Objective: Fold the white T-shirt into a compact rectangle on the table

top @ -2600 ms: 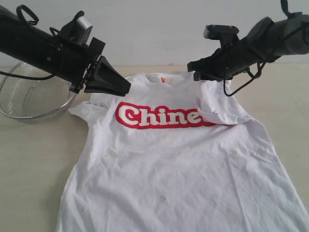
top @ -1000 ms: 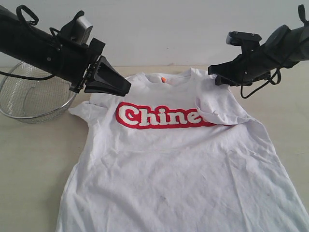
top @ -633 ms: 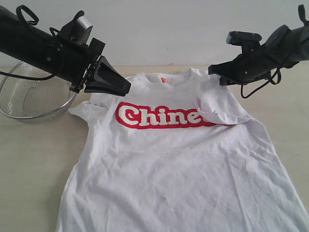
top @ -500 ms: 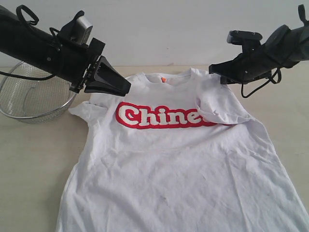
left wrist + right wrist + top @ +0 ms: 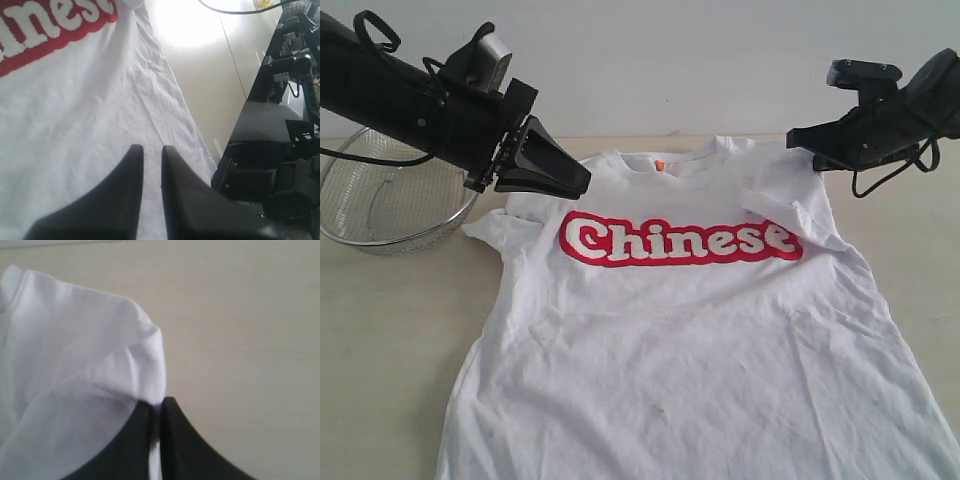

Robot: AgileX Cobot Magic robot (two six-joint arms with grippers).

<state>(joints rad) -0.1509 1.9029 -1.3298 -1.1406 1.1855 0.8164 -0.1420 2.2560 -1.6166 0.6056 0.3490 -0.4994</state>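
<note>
Over the table, wrist views alone show right gripper pinching the white T-shirt, left gripper nearly closed.

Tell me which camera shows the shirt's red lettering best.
The exterior view: the red lettering reads in full across the chest of the white T-shirt. The left wrist view catches only its last letters; the right wrist view shows plain white cloth, no lettering.
</note>
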